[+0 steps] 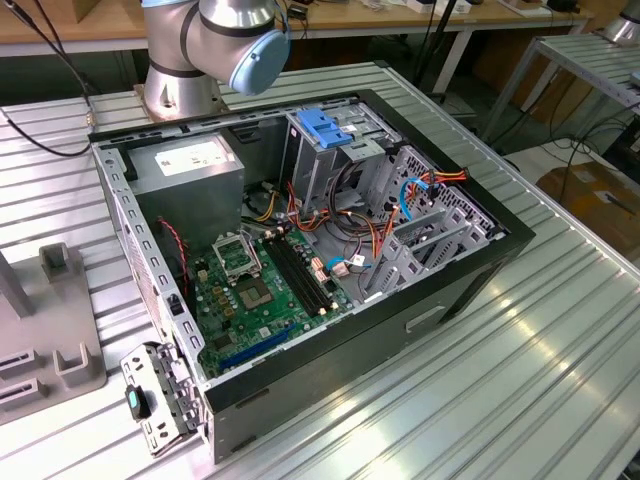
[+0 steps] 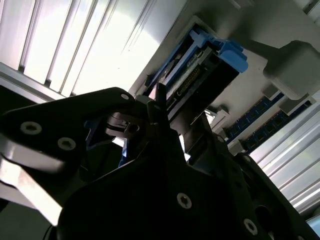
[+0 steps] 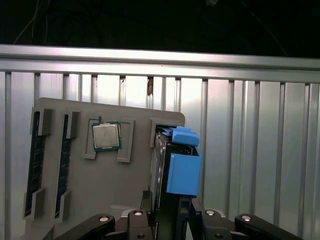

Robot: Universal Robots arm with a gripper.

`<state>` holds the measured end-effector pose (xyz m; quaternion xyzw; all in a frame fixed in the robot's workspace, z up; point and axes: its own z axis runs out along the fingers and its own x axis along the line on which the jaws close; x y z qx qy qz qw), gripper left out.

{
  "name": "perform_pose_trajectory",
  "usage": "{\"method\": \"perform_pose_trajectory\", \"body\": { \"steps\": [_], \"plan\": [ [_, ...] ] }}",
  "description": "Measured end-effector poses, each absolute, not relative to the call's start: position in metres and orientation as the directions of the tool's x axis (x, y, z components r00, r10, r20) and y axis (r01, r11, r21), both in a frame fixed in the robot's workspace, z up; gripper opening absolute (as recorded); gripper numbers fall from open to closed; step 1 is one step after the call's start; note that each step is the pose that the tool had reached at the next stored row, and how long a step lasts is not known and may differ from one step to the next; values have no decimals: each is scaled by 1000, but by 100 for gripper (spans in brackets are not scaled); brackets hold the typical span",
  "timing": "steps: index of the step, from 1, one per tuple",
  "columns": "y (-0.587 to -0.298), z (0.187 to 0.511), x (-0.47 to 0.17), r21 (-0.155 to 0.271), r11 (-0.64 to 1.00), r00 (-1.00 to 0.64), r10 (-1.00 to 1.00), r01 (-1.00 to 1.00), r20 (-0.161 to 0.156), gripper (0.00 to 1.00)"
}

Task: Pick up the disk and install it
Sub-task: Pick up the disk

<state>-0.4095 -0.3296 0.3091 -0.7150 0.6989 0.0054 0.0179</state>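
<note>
Disk (image 3: 175, 170) up on its thin edge in a slot of a grey tray (image 3: 120, 185), blue rail on its side. Not in the computer yet. Tool (image 3: 172, 212) right at the disk, black, close up against the disk's end. Clenched or released: cannot tell from these pictures.

Same disk (image 2: 200, 70) in the second wrist view too, blue rail along its edge, black tool parts in front of it.

More things on the same tray. One square silver chip (image 3: 105, 136) lying flat in its own little frame, next to the disk's slot. Two long thin memory sticks (image 3: 35, 160) side by side, on the other side of the chip from the disk. Tray flat on a silver bench (image 3: 250, 150) with long ridges.

Big black computer box (image 1: 350, 362) on its side on the bench (image 1: 480, 400) in the exterior view, lid off, insides open to see. Inside: a green board (image 1: 260, 290), a big grey power box (image 1: 190, 170) with a white label, and a grey metal cage (image 1: 308, 170) with a blue bracket (image 1: 325, 127) on top. Red, yellow and blue wires (image 1: 375, 235) between the cage and the board. Robot arm's base (image 1: 215, 40) behind the computer box, silver with a light blue cap. Grey tray (image 1: 60, 335) at the exterior view's left edge, beside the computer box but not touching it.
</note>
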Motion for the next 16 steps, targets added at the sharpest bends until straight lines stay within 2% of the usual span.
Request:
{"method": "perform_pose_trajectory", "body": {
  "steps": [1,2,16],
  "plan": [
    [-330,309,-409,-18,-23,23,-999,-1000,-33,36],
    [-330,309,-409,-18,-22,23,-999,-1000,-33,36],
    [-330,311,-410,-18,-23,23,-999,-1000,-33,36]
  ]
}}
